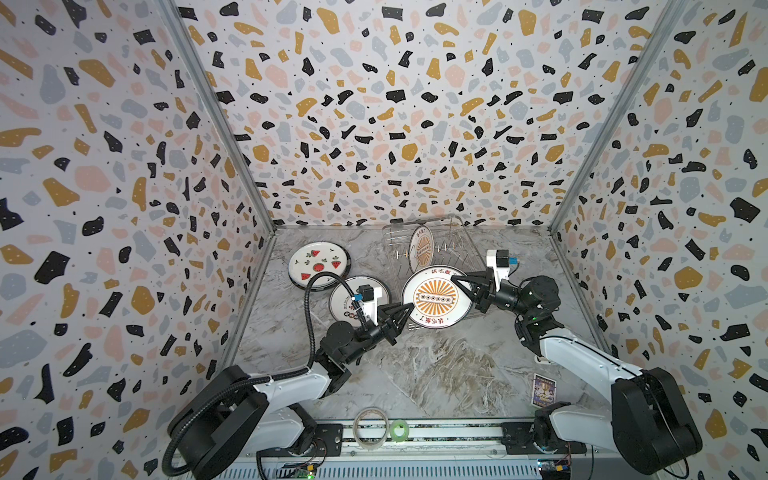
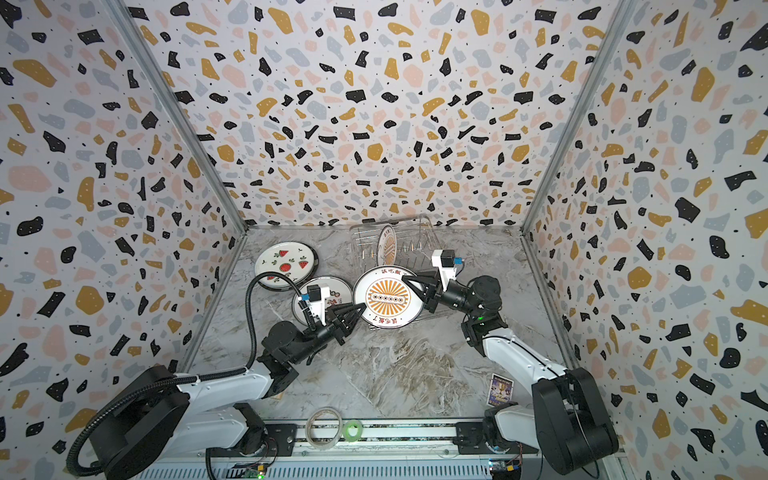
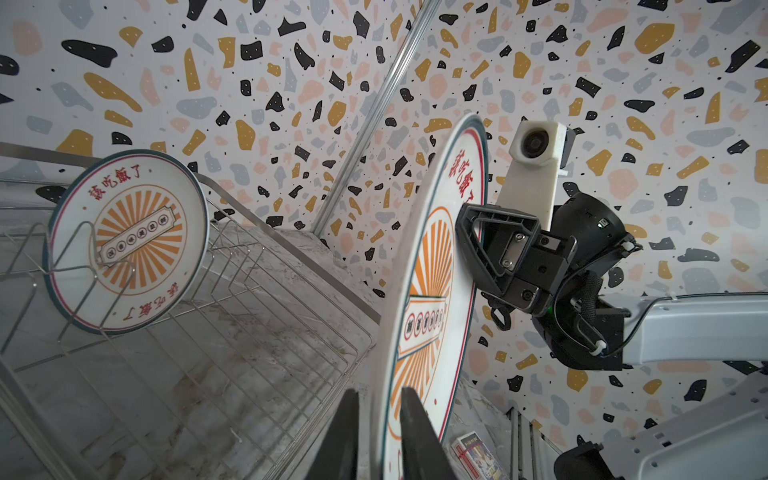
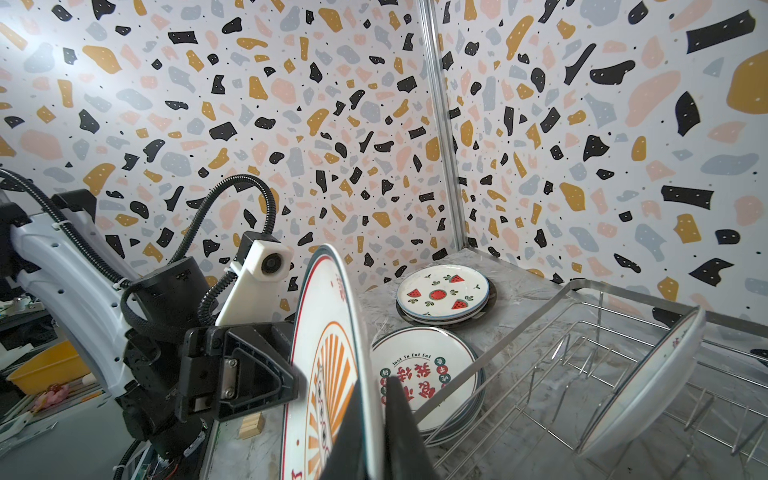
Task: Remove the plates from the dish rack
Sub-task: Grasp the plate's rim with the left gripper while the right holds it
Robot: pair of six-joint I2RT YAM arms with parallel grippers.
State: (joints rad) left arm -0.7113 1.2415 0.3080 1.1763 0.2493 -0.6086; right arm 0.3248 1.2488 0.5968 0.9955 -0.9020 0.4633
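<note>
Left hand point(image 3: 380, 392) is closing on one rim of the sunburst plate point(image 1: 436, 297) and right hand point(image 4: 376, 382) pinches the opposite rim, at the dish rack's point(image 3: 257, 220) near end. One matching plate point(image 3: 124, 241) stands racked. The watermelon stack point(image 1: 318, 264) and red-lettered stack point(image 1: 345, 299) lie on the counter point(image 1: 436, 365), so unloading looks nearly done.

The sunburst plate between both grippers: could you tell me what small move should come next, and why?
Probably open the right gripper: the left gripper is closing on the opposite rim of the held sunburst plate, so it could soon carry the plate alone.
</note>
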